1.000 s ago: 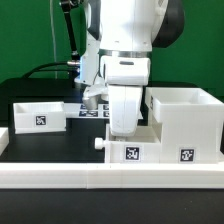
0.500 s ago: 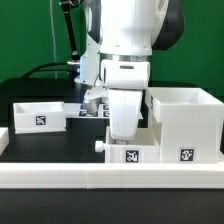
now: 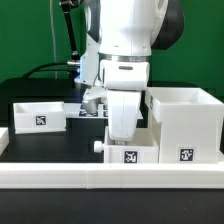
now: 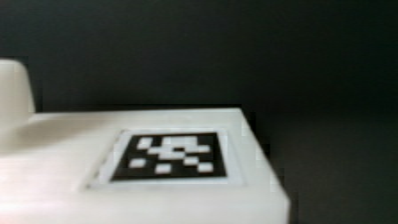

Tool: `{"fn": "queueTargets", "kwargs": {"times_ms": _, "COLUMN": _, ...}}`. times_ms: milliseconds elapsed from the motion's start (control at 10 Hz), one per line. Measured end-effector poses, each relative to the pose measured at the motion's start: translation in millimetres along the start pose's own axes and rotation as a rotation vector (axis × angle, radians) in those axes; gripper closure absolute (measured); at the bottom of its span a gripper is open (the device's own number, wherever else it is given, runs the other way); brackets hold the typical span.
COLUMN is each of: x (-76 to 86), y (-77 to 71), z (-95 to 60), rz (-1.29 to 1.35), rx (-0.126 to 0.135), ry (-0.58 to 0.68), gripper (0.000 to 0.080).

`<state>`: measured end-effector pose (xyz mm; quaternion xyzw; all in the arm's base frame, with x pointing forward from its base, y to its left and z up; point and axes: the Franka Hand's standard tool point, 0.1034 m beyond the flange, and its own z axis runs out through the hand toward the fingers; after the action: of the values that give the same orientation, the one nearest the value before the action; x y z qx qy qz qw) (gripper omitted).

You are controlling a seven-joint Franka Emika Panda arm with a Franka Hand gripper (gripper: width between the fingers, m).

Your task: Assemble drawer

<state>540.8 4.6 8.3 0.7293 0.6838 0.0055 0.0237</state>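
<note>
Well apart from my gripper [image 3: 122,128], on the exterior view's left of it, a small tray [image 3: 38,115] stands upright on the black table [image 3: 70,140]. Behind my gripper, on that same side, a part of the marker board [image 3: 88,112] lies flat. My gripper hangs straight down in the middle, and its lower end is inside a second tray [image 3: 130,152], behind the front wall of it. This wall hides my fingertips, so I cannot tell how far apart they are, but they are most likely clamped on something. The second tray has a small round knob [image 3: 99,145] on its side. Just beside this tray, on the exterior view's right of my gripper, stands the tall housing [image 3: 185,122], open on top. In front of all these runs a long low rail [image 3: 110,178]. The wrist view is blurred. It shows a white surface with one tag [image 4: 173,157] close under my gripper, and I cannot say which part this is.
</note>
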Motion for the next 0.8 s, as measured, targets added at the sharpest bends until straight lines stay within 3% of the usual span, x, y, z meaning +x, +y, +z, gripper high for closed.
{"fn": "queueTargets", "kwargs": {"times_ms": 200, "x": 1.1, "y": 0.1, "z": -0.1, "rz": -0.008, "rx": 0.001, "ry": -0.002, "gripper": 0.0758}}
{"fn": "queueTargets", "kwargs": {"times_ms": 400, "x": -3.4, "y": 2.3, "z": -0.8, "rz": 0.004, "rx": -0.020, "ry": 0.002, "gripper": 0.0758}}
{"fn": "queueTargets", "kwargs": {"times_ms": 800, "x": 0.5, "y": 1.1, "z": -0.2, "rz": -0.021, "rx": -0.018, "ry": -0.002, "gripper": 0.0758}}
